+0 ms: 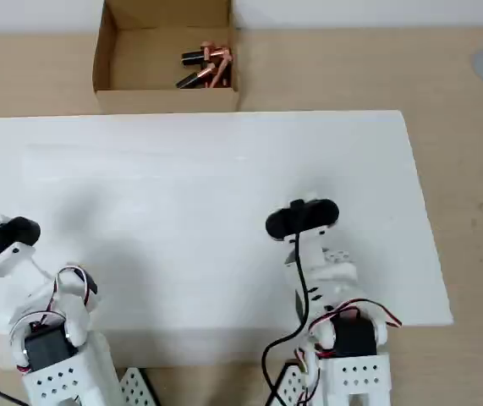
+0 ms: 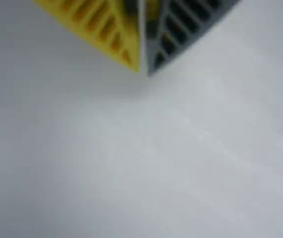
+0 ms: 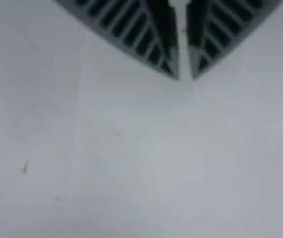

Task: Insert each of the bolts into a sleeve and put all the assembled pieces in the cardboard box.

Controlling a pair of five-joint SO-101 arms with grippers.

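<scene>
Assembled pieces [image 1: 205, 68] lie in the cardboard box [image 1: 104, 59]. Left gripper [image 2: 142, 68] and right gripper [image 3: 183, 74], fingers together, should just park steady over the white board [image 1: 190, 178].

Bright, diffuse light; flat white rectangular board [image 1: 224, 169] evenly lit; faint grey shadow across its lower left, high view.

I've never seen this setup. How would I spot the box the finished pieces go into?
Find the large white board covering most of the wooden table. Just beyond its far edge, left of centre in the high view, stands the open cardboard box. It is brown with raised walls, and a small heap of copper-and-black pieces lies against its right wall.
</scene>
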